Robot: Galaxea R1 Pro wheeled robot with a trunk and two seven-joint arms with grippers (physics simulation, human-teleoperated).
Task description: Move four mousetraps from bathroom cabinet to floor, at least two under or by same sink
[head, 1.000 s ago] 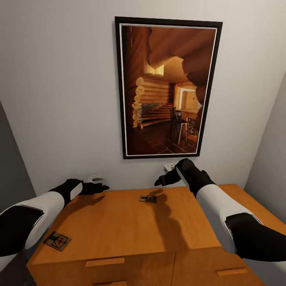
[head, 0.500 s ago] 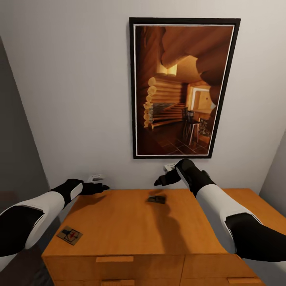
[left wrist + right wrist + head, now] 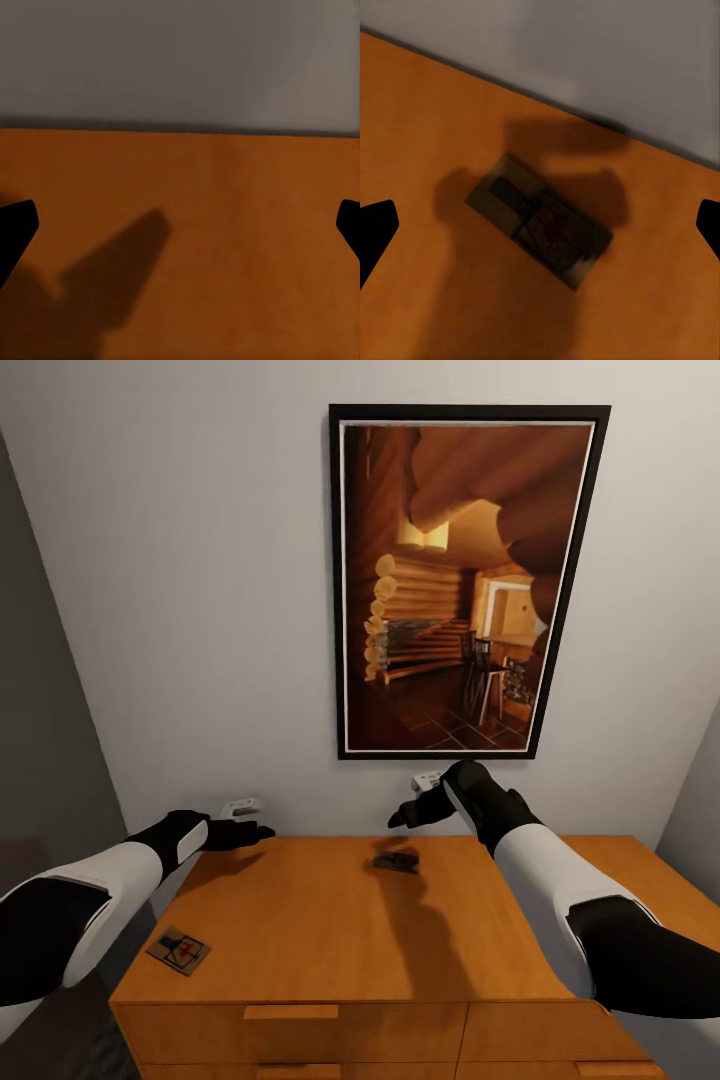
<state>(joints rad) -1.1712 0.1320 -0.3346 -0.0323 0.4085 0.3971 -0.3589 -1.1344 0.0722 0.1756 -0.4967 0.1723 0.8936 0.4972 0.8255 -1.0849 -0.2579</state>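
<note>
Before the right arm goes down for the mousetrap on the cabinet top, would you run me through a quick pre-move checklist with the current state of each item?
1. Right gripper open: ok, its fingertips sit wide apart in the right wrist view.
2. Target in line: ok, the mousetrap lies flat between the fingertips, on the cabinet.
3. Trap's angle to the fingers: not ok, it lies diagonally; the wrist may need turning.
4. Height above the trap: cannot tell exactly; the gripper hangs above it, not touching.
5. Left gripper out of the way: ok, open over the back left of the top.
6. Second mousetrap undisturbed: ok, flat near the front left corner.
</note>
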